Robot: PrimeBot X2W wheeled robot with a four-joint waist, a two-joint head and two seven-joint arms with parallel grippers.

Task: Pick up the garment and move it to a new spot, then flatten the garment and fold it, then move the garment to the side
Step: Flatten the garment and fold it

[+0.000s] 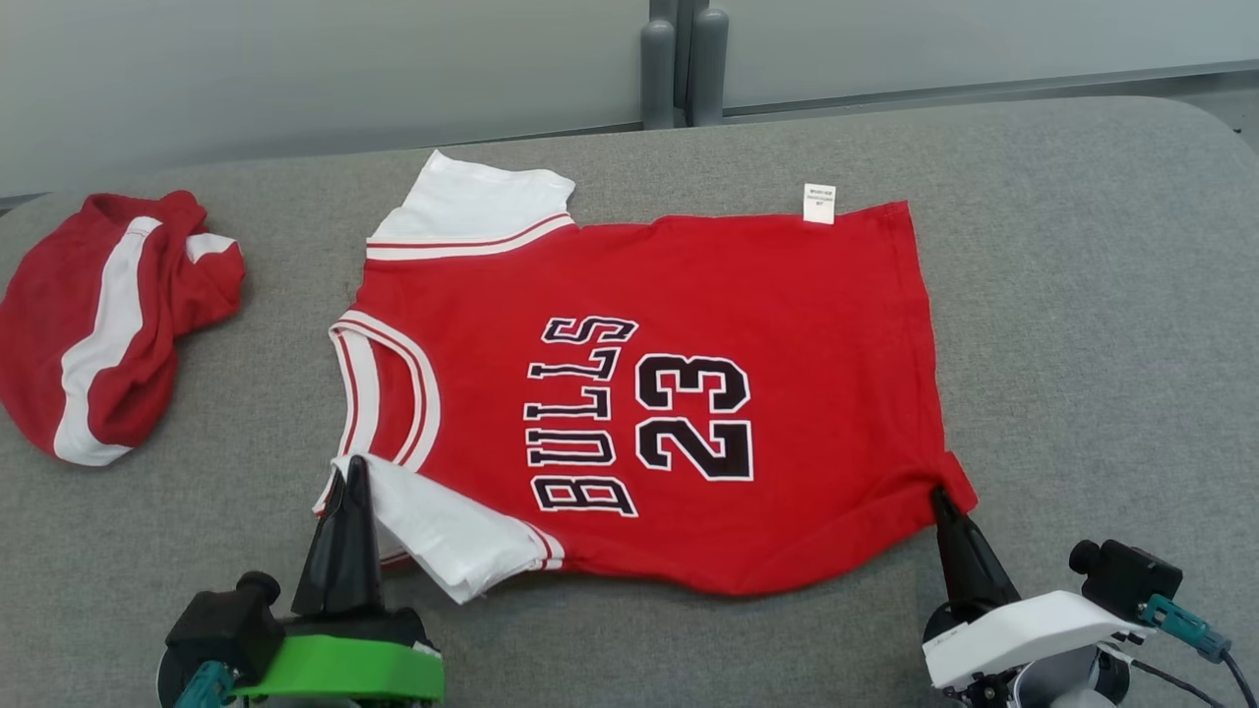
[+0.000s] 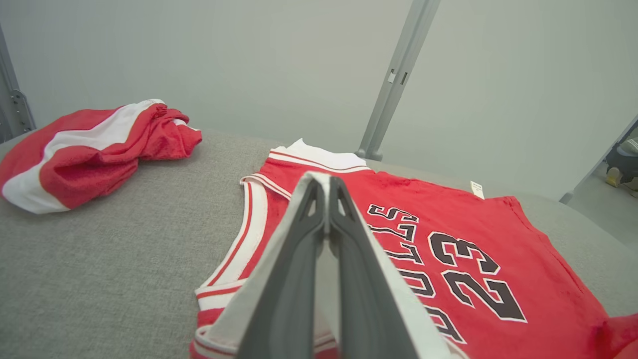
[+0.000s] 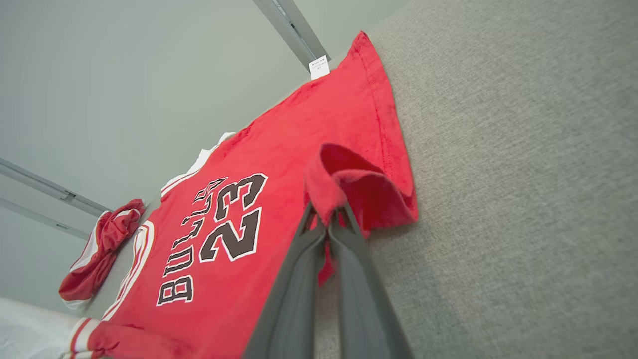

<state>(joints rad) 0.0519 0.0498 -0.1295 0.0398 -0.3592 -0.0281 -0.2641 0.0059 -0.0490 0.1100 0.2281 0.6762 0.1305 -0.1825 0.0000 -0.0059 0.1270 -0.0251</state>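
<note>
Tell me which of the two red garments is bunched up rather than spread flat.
The unprinted red-and-white garment at the head view's far left; the BULLS 23 jersey lies spread out.

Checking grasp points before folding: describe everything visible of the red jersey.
The red jersey is soft fabric with white sleeves, striped trim, black "BULLS 23" print and a white tag at its far edge. It lies mostly flat, print up, on the grey surface, collar toward the robot's left. The left claw pinches its near white sleeve; the right claw pinches its near hem corner, lifted and bunched.
</note>
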